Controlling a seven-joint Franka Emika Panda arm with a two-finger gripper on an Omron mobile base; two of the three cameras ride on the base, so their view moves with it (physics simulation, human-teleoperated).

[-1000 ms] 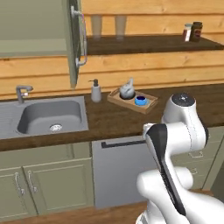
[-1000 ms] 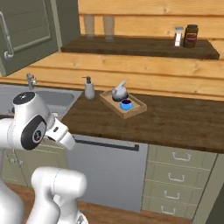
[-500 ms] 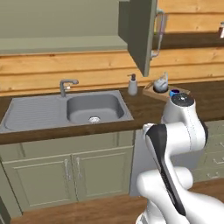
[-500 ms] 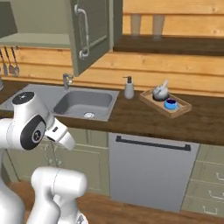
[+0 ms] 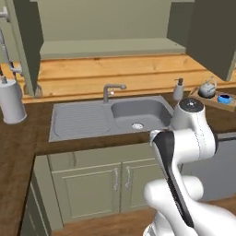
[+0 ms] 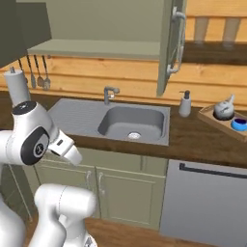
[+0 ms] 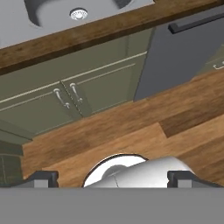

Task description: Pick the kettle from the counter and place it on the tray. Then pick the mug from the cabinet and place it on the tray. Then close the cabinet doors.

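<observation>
- Gripper [image 7: 113, 178]: jaws spread wide, holding nothing, pointed down at the wood floor [image 7: 131, 135] before the lower cupboards [image 7: 65, 98].
- Kettle [image 5: 207, 88] and mug [image 5: 224, 98]: both seated in the tray [image 5: 213, 99], on the counter [image 6: 202, 140] well away from the gripper, beyond the sink [image 5: 110, 117].
- Cabinet [image 5: 106, 27]: cabinet doors [image 6: 171, 46] standing open, high above the hand.
</observation>
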